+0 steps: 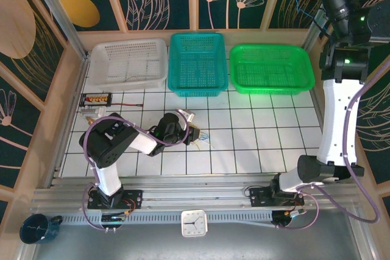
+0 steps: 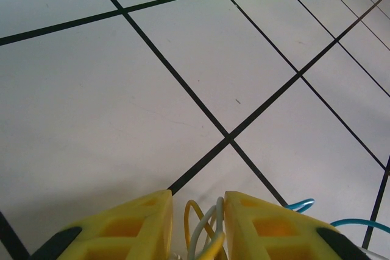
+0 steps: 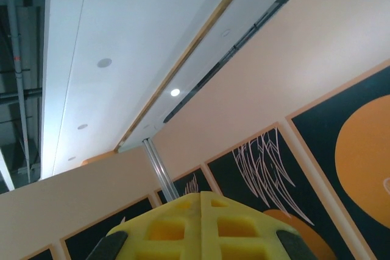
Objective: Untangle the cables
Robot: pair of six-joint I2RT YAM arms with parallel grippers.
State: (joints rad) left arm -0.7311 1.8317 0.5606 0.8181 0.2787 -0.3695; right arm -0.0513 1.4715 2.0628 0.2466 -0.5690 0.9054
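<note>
The cables [image 1: 203, 139] lie as a small whitish and blue tangle on the white tiled floor near the middle. My left gripper [image 1: 195, 133] is low over them. In the left wrist view, yellow and whitish-grey cable loops [image 2: 210, 228] stand between my left gripper's [image 2: 198, 196] yellow fingers [image 2: 134, 220]. The jaws stand a little apart and do not pinch the loops. A blue cable [image 2: 300, 205] curls on the floor just right of the fingers. My right arm [image 1: 338, 95] is raised high at the right. My right gripper [image 3: 201, 196] is shut on a thin blue cable and points up at the ceiling.
Three baskets line the back edge: white [image 1: 128, 62], teal [image 1: 196, 62] and green [image 1: 271, 68]. A thin red wire with a small connector board [image 1: 97, 98] lies at the left. A clock [image 1: 194, 223] and a dark mug [image 1: 36, 228] sit in front of the arm bases.
</note>
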